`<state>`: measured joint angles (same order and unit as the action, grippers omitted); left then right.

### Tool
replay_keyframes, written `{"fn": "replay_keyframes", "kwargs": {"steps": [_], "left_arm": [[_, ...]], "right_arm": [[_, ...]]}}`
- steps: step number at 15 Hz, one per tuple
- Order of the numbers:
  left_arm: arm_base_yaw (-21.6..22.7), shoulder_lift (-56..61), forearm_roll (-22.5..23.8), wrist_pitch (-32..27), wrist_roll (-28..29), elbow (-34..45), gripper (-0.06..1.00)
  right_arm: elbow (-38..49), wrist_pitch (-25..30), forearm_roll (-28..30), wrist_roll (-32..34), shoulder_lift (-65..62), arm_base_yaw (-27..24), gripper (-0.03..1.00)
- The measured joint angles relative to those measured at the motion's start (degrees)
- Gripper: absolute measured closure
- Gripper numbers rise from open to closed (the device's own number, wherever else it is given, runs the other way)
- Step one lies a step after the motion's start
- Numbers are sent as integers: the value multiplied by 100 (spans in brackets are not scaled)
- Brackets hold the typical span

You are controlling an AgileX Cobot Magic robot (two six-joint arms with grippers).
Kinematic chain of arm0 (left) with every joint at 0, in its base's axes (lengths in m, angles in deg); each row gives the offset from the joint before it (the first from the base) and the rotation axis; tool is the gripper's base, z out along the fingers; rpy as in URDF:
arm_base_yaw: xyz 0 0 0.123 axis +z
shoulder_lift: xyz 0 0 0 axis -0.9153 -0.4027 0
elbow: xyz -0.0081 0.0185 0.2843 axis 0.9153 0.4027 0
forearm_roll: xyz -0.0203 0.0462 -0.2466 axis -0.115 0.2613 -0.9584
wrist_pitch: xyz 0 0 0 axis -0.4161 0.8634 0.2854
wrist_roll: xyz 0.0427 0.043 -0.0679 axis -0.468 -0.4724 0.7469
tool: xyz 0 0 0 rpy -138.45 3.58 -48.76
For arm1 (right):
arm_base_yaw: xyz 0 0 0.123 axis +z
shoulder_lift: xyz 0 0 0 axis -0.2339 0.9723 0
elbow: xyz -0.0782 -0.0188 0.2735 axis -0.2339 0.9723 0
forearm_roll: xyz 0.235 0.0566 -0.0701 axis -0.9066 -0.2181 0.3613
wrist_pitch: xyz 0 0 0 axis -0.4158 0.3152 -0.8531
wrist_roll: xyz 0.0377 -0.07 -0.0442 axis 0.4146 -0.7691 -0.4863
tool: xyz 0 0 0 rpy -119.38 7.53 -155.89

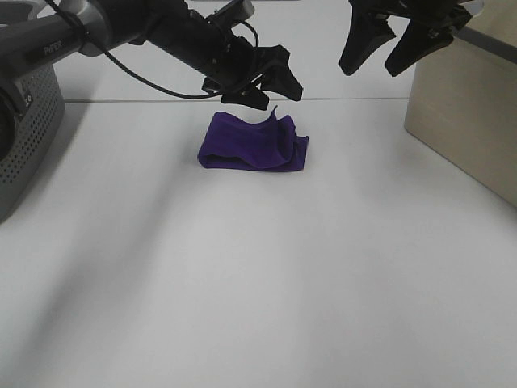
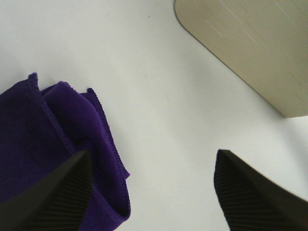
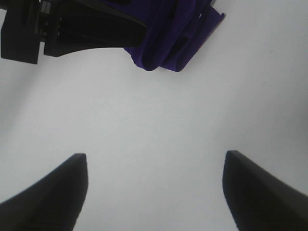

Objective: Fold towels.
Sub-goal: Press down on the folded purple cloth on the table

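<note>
Exterior high view: a rumpled, half-folded purple cloth towel (image 1: 254, 144) lies toward the back of the white table (image 1: 258, 283). The left gripper (image 1: 276, 97) hovers just above it, jaws apart and empty. The right gripper (image 1: 372, 69) hangs spread, well aside. Best to pinch the raised corner low and lay it flat.

The beige box (image 1: 464, 113) and grey case (image 1: 32, 121) are cut off at the sides; the left gripper (image 3: 134, 29) hides none of the towel (image 3: 175, 41).

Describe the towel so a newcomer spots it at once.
On the white table, near its far edge, between the grey perforated box and the beige box, the towel lies under the left gripper. It is the only purple thing, soft and rumpled.
</note>
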<state>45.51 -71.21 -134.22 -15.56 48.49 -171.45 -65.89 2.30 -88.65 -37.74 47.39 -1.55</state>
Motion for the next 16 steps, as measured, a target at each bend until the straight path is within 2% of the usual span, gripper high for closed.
{"fn": "replay_keyframes", "kwargs": {"steps": [2, 4, 5, 6, 7, 10, 11, 12, 14, 16], "left_arm": [[40, 29, 23, -6, -46, 0, 28], [126, 195, 372, -17, -63, 0, 28], [212, 332, 745, -34, -63, 0, 28], [258, 378, 917, -46, -40, 0, 28], [372, 487, 1358, -86, 97, 0, 28], [802, 762, 2504, -418, 814, 0, 28], [922, 865, 2876, -619, 1100, 0, 28], [1066, 963, 3449, -985, 1369, -23, 28], [1169, 980, 3885, -1324, 1467, -29, 28], [1186, 985, 4034, -1524, 1484, -29, 28]], "right_arm": [[0, 0, 0, 0, 0, 0, 20], [0, 0, 0, 0, 0, 0, 20], [0, 0, -46, 0, 0, 0, 20], [0, 0, -92, -17, 0, 0, 20], [0, 0, -160, -126, 11, 0, 20], [0, -447, -602, -728, 201, 0, 20], [0, -596, -762, -837, 367, 0, 20], [-155, -819, -940, -1169, 688, 23, 20], [-630, -1020, -1054, -1765, 1261, 206, 20], [-1335, -1232, -1140, -2200, 1868, 447, 20]]}}
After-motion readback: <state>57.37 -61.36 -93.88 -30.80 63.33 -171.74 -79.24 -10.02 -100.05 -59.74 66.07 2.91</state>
